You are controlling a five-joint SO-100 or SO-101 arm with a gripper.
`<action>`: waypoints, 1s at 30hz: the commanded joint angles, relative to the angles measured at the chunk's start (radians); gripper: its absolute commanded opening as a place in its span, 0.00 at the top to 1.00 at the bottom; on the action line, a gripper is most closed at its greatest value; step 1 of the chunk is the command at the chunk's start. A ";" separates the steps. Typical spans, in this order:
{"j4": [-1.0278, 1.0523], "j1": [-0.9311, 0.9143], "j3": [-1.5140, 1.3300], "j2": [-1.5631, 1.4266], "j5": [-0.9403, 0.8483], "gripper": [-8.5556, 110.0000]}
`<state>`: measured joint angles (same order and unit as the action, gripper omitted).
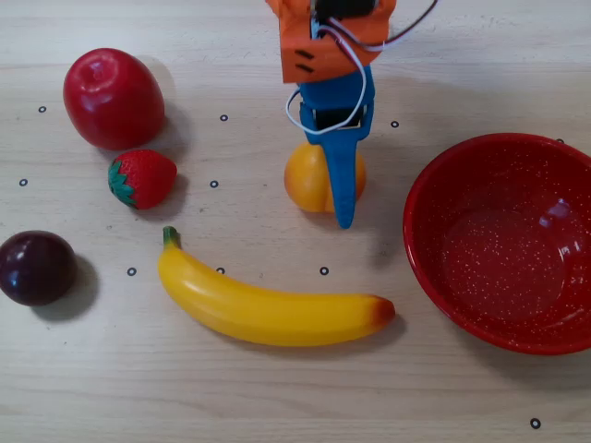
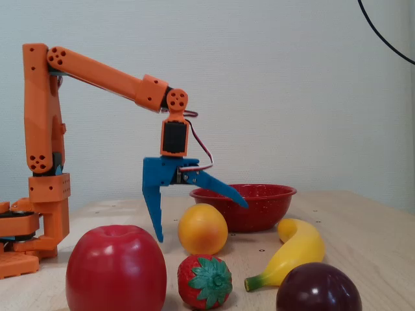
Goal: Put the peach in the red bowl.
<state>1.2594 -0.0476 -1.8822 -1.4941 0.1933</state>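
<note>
Nothing is delivered yet: the peach [image 2: 203, 229] is still sat on the counter [image 1: 277, 388] between the spread jaws of the gripper [image 2: 198, 223], ungripped, and the red bowl [image 1: 503, 242] beside the jaws is seen empty; grasp, lift, transfer remain.

Brightness: both views are evenly and brightly lit.
Shadows, overhead view: soft, pale shadows fall to the right of each fruit; the red apple [image 1: 113, 98] casts one toward its right and slightly below, and so does the plum [image 1: 36, 268].
Glare, overhead view: small white highlights sit on the apple's top and inside the red bowl [image 1: 503, 240], right of its centre.
Glare, fixed view: a broad sheen marks the apple [image 2: 115, 269] on its upper left.
Focus, overhead view: sharp throughout, wood grain clear.
Focus, fixed view: nearest fruit look slightly soft; the wall behind the apple is plain and shadowless.
Distortion: no visible bending at the edges.
</note>
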 commanded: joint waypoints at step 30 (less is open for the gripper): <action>-0.212 0.017 0.032 0.074 0.049 0.38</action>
<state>1.0891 -0.0476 -1.8730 -1.4051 0.2117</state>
